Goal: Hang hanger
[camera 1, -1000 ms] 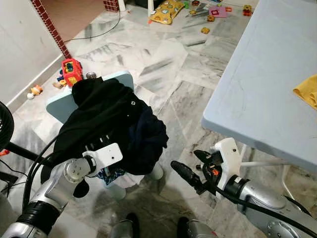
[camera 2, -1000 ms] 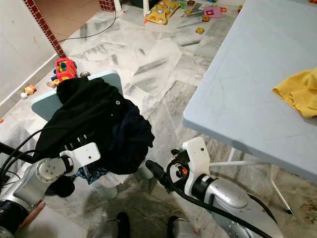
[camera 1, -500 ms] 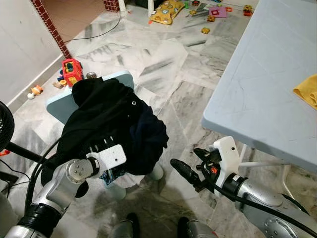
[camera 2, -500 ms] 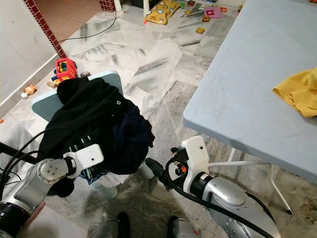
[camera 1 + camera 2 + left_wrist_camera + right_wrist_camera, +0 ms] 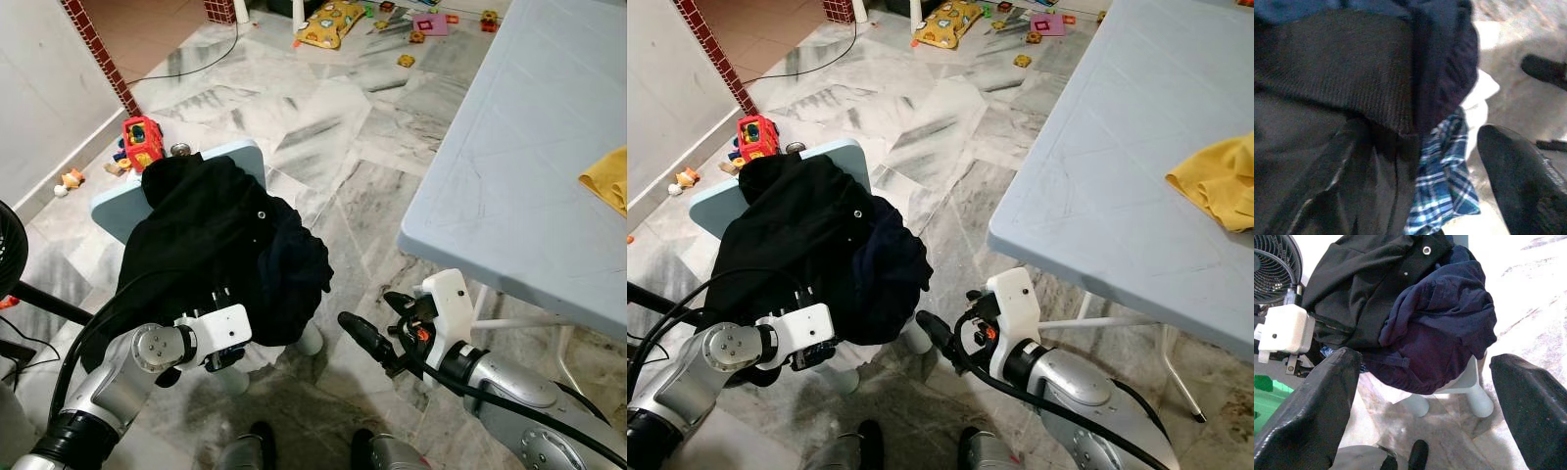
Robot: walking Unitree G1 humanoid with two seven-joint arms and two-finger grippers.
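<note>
One stool (image 5: 235,157), two dark garments (image 5: 211,235) piled on it — left gripper (image 5: 1415,161) spread against them, right gripper (image 5: 1425,396) apart; table (image 5: 509,176) just right.

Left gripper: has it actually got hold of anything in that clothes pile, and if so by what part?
No. The left gripper is pushed into the black garment at the pile's near edge, one fingertip against the cloth and the other clear of the pile over the floor. The right gripper hangs open, holding nothing.

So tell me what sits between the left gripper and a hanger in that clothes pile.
No hanger can be made out. The left gripper is at the near edge of the pile on the small blue stool, facing a black garment, a navy one and plaid cloth. Anything underneath is hidden.
</note>
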